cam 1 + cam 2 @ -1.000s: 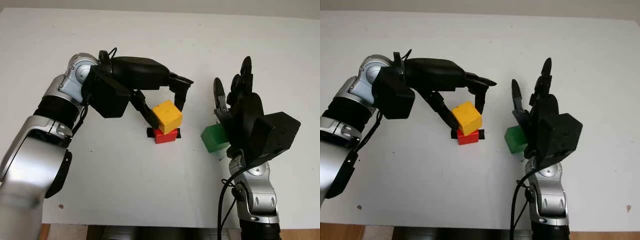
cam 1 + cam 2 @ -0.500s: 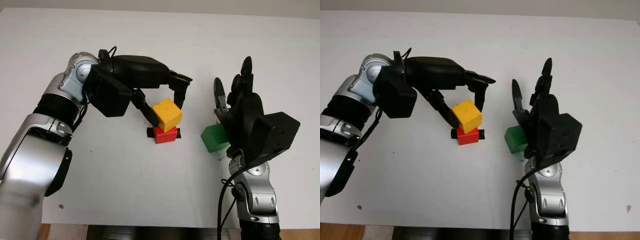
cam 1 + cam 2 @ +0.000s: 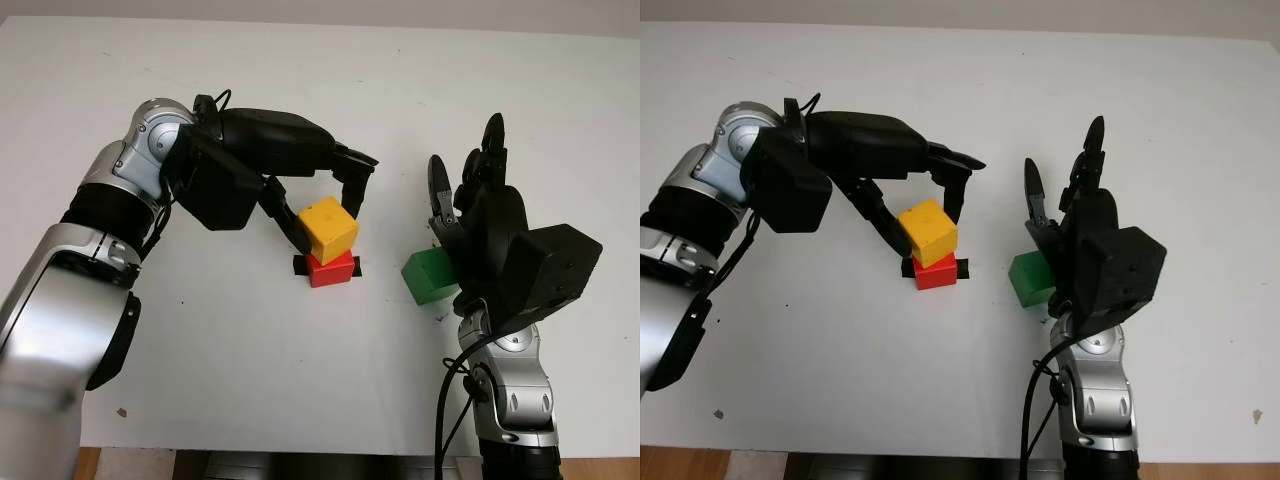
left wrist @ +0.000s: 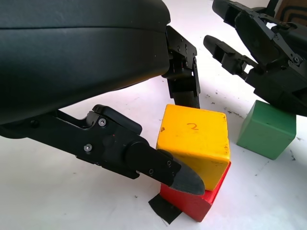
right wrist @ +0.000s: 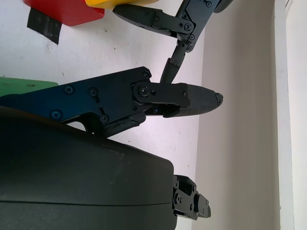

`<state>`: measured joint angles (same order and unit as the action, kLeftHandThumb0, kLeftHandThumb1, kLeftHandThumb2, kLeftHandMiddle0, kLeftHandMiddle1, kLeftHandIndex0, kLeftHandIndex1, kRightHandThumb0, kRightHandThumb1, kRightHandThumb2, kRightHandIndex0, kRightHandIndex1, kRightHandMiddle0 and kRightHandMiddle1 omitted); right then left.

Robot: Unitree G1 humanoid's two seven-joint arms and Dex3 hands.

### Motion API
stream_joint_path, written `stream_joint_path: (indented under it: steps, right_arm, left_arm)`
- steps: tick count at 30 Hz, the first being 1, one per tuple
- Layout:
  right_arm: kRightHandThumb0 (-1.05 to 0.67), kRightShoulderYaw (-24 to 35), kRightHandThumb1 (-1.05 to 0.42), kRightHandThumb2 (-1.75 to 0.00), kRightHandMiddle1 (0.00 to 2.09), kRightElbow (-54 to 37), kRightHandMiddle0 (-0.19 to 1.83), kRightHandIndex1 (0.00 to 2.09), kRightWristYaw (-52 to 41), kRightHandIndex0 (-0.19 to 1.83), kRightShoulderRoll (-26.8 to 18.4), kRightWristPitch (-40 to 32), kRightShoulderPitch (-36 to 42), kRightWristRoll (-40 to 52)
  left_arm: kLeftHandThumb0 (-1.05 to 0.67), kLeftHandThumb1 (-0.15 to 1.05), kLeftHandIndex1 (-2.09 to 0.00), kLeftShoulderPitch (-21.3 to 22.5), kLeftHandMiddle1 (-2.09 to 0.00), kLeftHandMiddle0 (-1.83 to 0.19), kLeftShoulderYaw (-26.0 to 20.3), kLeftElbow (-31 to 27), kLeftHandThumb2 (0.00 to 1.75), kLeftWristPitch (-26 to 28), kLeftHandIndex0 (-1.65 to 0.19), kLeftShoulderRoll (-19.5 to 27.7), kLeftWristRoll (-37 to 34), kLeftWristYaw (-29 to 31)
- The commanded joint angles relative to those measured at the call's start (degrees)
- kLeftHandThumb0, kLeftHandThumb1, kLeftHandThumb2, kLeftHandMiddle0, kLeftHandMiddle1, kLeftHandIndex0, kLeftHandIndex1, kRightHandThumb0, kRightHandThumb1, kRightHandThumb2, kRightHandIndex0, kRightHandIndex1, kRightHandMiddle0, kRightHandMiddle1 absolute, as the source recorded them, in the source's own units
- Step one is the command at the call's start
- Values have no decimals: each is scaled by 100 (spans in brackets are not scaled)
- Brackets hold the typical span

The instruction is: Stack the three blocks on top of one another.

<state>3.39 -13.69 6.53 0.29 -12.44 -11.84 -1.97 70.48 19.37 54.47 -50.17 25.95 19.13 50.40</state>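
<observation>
A yellow block [image 3: 330, 228] sits slightly askew on a red block [image 3: 331, 270] at the table's middle. My left hand [image 3: 324, 215] reaches in from the left and is shut on the yellow block, one finger on each side of it. The left wrist view shows a fingertip [image 4: 184, 179] pressed to the yellow block's [image 4: 194, 139] lower corner. To the right, a green block [image 3: 428, 276] lies on the table. My right hand [image 3: 463, 175] stands open just right of and above it, partly covering it.
A strip of black tape [image 3: 299, 265] marks the spot under the red block. The white table [image 3: 250, 360] has free room in front of and behind the blocks. Its front edge runs along the bottom of the head views.
My left hand and the yellow block have shifted slightly left and back over the red block. The right hand and the green block have not moved.
</observation>
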Motion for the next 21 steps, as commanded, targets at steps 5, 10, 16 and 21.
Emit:
stream_joint_path:
  steps: [5, 10, 16, 21]
  right_arm:
    - [-63, -5, -105, -41, 5, -67, -18, 1, -12, -19, -26, 30, 53, -33]
    - [-62, -1, -105, -40, 5, -67, -19, 2, -7, -19, -2, 51, 50, -15]
    - [-63, -4, -105, -40, 5, -53, -18, 3, 8, -19, -8, 26, 45, -40]
    - [-63, -9, -105, -40, 5, -28, -18, 3, 5, -19, -31, 46, 32, -77]
  left_arm:
    - [-53, 104, -167, 110, -5, -7, 57, -59, 6, -8, -30, 64, 10, 45]
    - [-55, 102, -159, 96, -5, -6, 76, -118, 5, 88, -32, 59, 19, 92]
    - [-73, 96, -62, 79, -5, 7, 129, -191, 5, 31, -17, 88, 47, 138]
    - [-75, 95, -51, 41, -3, 12, 123, -270, 5, 9, -8, 104, -57, 262]
